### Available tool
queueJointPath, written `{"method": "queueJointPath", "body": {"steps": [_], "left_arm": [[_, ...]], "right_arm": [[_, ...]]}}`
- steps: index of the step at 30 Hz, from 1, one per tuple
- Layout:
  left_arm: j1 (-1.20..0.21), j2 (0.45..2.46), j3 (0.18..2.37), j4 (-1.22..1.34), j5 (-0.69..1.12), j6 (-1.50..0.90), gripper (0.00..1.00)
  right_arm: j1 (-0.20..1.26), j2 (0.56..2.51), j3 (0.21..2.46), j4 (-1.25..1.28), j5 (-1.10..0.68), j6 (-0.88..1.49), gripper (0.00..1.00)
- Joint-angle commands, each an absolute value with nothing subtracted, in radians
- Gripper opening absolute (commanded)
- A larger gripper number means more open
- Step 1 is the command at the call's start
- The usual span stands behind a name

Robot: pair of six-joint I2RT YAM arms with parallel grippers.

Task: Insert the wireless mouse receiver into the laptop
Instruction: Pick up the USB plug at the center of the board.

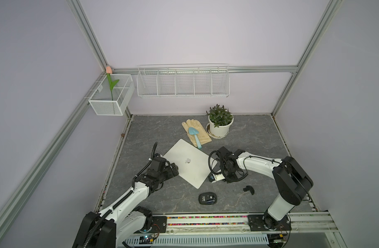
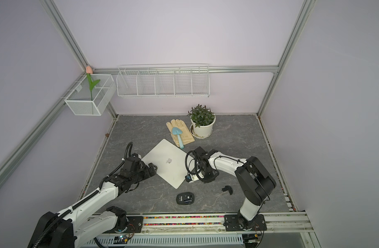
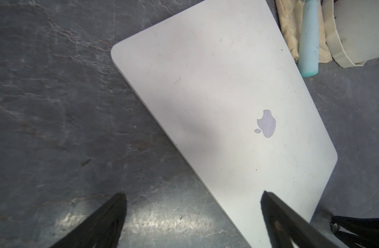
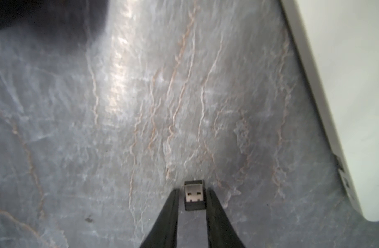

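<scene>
The closed silver laptop (image 1: pixel 188 163) (image 2: pixel 169 163) lies skewed in the middle of the table. In front of it lies the black wireless mouse (image 1: pixel 207 198) (image 2: pixel 184 198) with its insides showing, and its curved cover (image 1: pixel 248 190) lies to the right. My right gripper (image 4: pixel 192 190) is low by the laptop's right edge (image 4: pixel 345 85), slightly open around the small receiver (image 4: pixel 194 194). The receiver's metal plug points away from the fingers. A thin sliver of table shows beside one finger. My left gripper (image 3: pixel 192 193) (image 1: pixel 174 169) stands wide open over the laptop's left edge (image 3: pixel 227 96), holding nothing.
Behind the laptop lie a beige glove (image 1: pixel 196 132) with a blue trowel (image 1: pixel 195 134) on it, next to a potted plant (image 1: pixel 219 126). A wire rack (image 1: pixel 183 82) and a mesh basket (image 1: pixel 111 101) hang on the walls. Port slots (image 4: pixel 342 169) show along the laptop's edge.
</scene>
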State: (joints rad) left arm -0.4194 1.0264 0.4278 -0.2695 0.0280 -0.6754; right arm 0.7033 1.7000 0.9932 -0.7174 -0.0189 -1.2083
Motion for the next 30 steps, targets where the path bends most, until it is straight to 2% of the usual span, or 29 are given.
{"method": "queueJointPath", "body": {"steps": [1,4,11,26,30], "left_arm": [[-0.414,1.017,0.423,-0.278,0.031,-0.666,0.99],[-0.414,1.016,0.424,-0.281,0.031,-0.665,0.99],[-0.413,1.014,0.426,-0.284,0.031,-0.664,0.99],[-0.413,1.011,0.426,-0.289,0.034,-0.661,0.99],[-0.414,1.007,0.424,-0.291,0.032,-0.661,0.99]], "right_arm": [[0.710,1.699,0.997,-0.760,-0.023,-1.151,0.30],[0.706,1.689,0.994,-0.744,-0.028,-1.129,0.34],[0.685,1.690,0.997,-0.723,-0.042,-1.104,0.35],[0.677,1.723,1.009,-0.722,-0.058,-1.091,0.34],[0.687,1.751,1.023,-0.736,-0.056,-1.085,0.31]]}}
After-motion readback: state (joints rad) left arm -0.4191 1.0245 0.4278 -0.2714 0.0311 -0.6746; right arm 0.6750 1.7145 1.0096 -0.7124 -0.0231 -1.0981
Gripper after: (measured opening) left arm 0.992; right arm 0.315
